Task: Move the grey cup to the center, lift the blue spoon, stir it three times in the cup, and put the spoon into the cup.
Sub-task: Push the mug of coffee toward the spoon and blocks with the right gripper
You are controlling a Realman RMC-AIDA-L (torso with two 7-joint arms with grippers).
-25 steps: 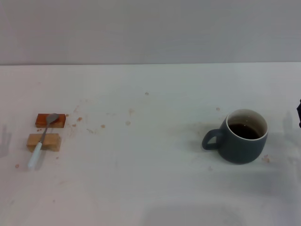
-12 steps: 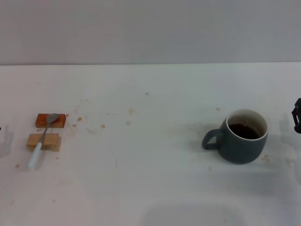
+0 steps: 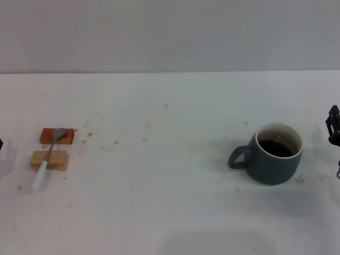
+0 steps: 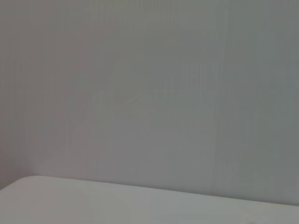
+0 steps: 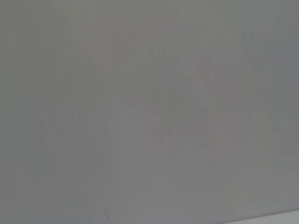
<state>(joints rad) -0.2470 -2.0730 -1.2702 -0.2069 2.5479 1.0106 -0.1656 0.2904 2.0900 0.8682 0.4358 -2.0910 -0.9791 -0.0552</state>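
Observation:
The grey cup [image 3: 274, 154] stands upright on the right side of the white table, handle pointing left, dark liquid inside. Far to the left, the blue spoon [image 3: 47, 159] lies across two small blocks, its metal bowl on the orange block [image 3: 57, 136] and its pale handle reaching past the tan block [image 3: 49, 160] toward the front. My right gripper [image 3: 334, 130] shows as a dark shape at the right edge, a short way right of the cup and apart from it. Only a sliver of the left gripper [image 3: 1, 143] shows at the left edge. Both wrist views show only wall and table edge.
The white table [image 3: 170, 202] has small brown stains between the blocks and the middle. A grey wall stands behind the table's far edge.
The right gripper has come farther into view at the right edge, nearer the cup. A bit of the left gripper has appeared at the left edge. Cup and spoon have not moved.

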